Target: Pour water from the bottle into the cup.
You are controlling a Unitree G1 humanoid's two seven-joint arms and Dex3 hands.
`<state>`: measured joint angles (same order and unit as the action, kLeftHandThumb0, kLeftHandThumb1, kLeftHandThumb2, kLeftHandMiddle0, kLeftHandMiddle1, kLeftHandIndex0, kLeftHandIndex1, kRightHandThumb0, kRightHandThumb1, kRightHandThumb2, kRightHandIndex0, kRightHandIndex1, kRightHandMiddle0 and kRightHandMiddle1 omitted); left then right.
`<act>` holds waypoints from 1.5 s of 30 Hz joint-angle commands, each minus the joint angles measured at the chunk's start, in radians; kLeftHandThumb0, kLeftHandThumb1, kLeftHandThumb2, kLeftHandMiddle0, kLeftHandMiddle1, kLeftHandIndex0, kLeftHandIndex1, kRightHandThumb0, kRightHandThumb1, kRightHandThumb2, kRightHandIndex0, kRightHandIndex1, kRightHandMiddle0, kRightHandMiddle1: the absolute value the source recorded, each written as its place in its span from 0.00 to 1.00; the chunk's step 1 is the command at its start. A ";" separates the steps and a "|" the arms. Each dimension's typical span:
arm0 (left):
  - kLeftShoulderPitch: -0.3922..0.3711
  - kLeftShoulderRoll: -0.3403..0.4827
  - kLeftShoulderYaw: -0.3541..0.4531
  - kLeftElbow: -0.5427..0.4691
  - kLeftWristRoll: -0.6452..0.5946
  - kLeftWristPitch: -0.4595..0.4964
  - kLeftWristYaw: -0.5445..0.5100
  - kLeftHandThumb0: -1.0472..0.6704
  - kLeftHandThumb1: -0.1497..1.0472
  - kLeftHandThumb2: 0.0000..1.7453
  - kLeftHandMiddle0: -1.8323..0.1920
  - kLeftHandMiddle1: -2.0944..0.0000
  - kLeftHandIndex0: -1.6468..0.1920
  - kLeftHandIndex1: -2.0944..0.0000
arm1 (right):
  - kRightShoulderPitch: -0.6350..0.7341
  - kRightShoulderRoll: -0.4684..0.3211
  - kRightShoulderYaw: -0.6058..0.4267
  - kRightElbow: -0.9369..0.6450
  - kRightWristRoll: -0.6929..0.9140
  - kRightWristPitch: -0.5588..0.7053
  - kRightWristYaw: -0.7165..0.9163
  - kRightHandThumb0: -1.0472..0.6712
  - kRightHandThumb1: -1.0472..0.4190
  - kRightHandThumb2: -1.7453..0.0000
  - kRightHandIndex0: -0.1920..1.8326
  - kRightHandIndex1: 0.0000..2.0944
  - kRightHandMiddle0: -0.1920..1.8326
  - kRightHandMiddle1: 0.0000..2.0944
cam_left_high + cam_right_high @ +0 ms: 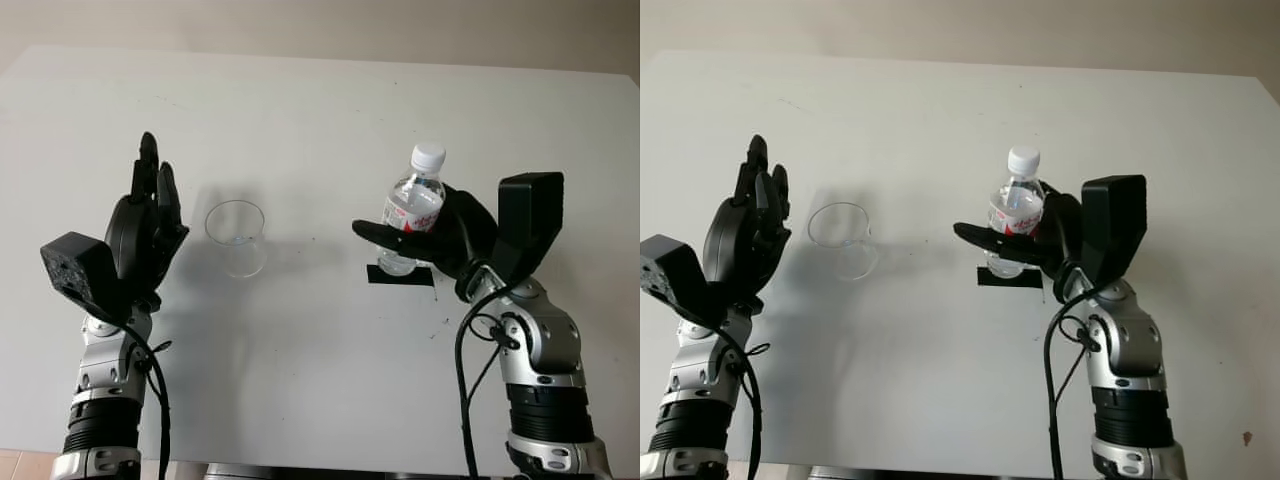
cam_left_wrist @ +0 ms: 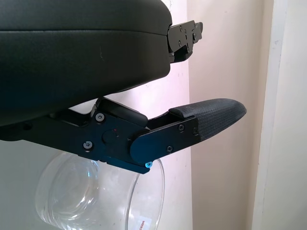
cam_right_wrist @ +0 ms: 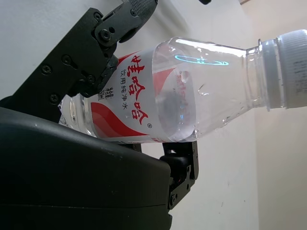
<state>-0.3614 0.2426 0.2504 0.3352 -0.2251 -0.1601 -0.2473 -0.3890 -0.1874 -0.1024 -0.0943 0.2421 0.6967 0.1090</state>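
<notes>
Right hand [image 1: 425,240] is open around the water bottle [image 1: 412,205], its black thumb and fingers [image 3: 103,36] on either side of the labelled middle of the body. Bottle stands nearly upright, tilted slightly, white cap [image 1: 429,156] still on, its base over a strip of black tape [image 1: 400,275] on the white table [image 1: 320,120]; contact between base and table cannot be confirmed. One finger [image 1: 380,232] extends across the front of the bottle toward the cup side. Right forearm rises from the bottom right, wrist bent inward, with the black wrist camera housing [image 1: 530,215] standing above the hand on its outer side.

Left hand [image 1: 150,215] is open and holds nothing. It is raised with the palm side turned toward the cup and the fingertips [image 1: 148,150] pointing up and away from the robot. It stands just beside the clear plastic cup [image 1: 237,237], apart from it. Left forearm comes up from the bottom left, camera housing [image 1: 72,268] at the outer wrist.

Cup stands upright on the table between the two hands, nearer the left one, well apart from the bottle. Left wrist view shows the cup's rim [image 2: 144,191] beneath the thumb [image 2: 211,120].
</notes>
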 commanded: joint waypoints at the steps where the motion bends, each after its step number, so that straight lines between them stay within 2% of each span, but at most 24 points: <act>1: 0.005 0.010 0.003 -0.007 -0.002 -0.010 -0.006 0.17 1.00 0.42 1.00 1.00 1.00 1.00 | 0.011 -0.013 0.001 -0.045 -0.002 0.010 0.008 0.47 0.00 0.86 0.75 1.00 0.40 1.00; 6: 0.003 0.011 0.004 -0.006 -0.005 -0.003 -0.010 0.16 1.00 0.42 1.00 1.00 1.00 1.00 | 0.029 -0.007 0.007 -0.042 -0.011 0.009 0.010 0.47 0.00 0.86 0.74 1.00 0.41 1.00; 15: 0.004 0.019 0.006 -0.008 0.001 -0.009 -0.013 0.16 1.00 0.42 1.00 1.00 1.00 1.00 | 0.084 -0.013 0.052 0.062 -0.074 -0.099 0.040 0.47 0.00 0.85 0.72 1.00 0.40 1.00; 18: 0.005 0.021 0.006 -0.010 0.001 -0.007 -0.014 0.16 1.00 0.42 1.00 1.00 1.00 1.00 | 0.102 -0.022 0.071 0.108 -0.101 -0.167 0.070 0.46 0.00 0.87 0.60 1.00 0.32 1.00; 19: 0.005 0.022 0.007 -0.009 0.001 -0.007 -0.014 0.16 1.00 0.42 1.00 1.00 1.00 1.00 | 0.107 -0.023 0.076 0.122 -0.110 -0.188 0.077 0.45 0.00 0.89 0.52 1.00 0.26 1.00; 20: 0.005 0.023 0.007 -0.009 0.002 -0.007 -0.012 0.15 1.00 0.42 1.00 1.00 1.00 1.00 | 0.111 -0.022 0.078 0.137 -0.116 -0.208 0.083 0.45 0.00 0.90 0.48 1.00 0.23 1.00; 26: 0.003 0.028 0.007 -0.016 0.002 0.006 -0.004 0.15 1.00 0.41 1.00 1.00 1.00 1.00 | 0.138 -0.010 0.098 0.185 -0.173 -0.273 0.069 0.38 0.00 0.95 0.26 1.00 0.14 1.00; 34: -0.004 0.035 0.008 -0.004 -0.001 0.001 -0.009 0.15 1.00 0.41 1.00 1.00 1.00 1.00 | 0.163 0.012 0.079 0.216 -0.164 -0.294 0.062 0.31 0.04 0.97 0.08 1.00 0.07 1.00; 36: -0.006 0.037 0.009 -0.001 -0.002 -0.004 -0.014 0.15 1.00 0.41 1.00 1.00 1.00 1.00 | 0.168 0.015 0.075 0.224 -0.166 -0.295 0.054 0.29 0.05 0.97 0.06 0.98 0.04 0.99; 39: -0.010 0.039 0.011 0.006 -0.007 -0.010 -0.023 0.15 1.00 0.41 1.00 1.00 1.00 1.00 | 0.179 0.018 0.071 0.225 -0.175 -0.292 0.036 0.26 0.07 0.97 0.01 0.90 0.00 0.92; 41: -0.012 0.040 0.012 0.008 -0.008 -0.010 -0.024 0.15 1.00 0.41 1.00 1.00 1.00 1.00 | 0.187 0.014 0.073 0.219 -0.179 -0.292 0.035 0.24 0.08 0.97 0.00 0.78 0.00 0.80; 42: -0.013 0.040 0.012 0.007 -0.007 -0.008 -0.023 0.16 1.00 0.41 1.00 1.00 1.00 1.00 | 0.193 0.006 0.078 0.220 -0.187 -0.312 0.041 0.21 0.08 0.97 0.00 0.61 0.00 0.66; 45: -0.014 0.041 0.010 0.004 -0.003 -0.004 -0.022 0.16 1.00 0.41 1.00 1.00 1.00 1.00 | 0.211 -0.024 0.099 0.252 -0.228 -0.439 0.066 0.18 0.08 0.97 0.01 0.30 0.01 0.34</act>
<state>-0.3615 0.2716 0.2568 0.3433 -0.2277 -0.1602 -0.2670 -0.2427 -0.1938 -0.0173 0.0928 0.0363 0.2652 0.1699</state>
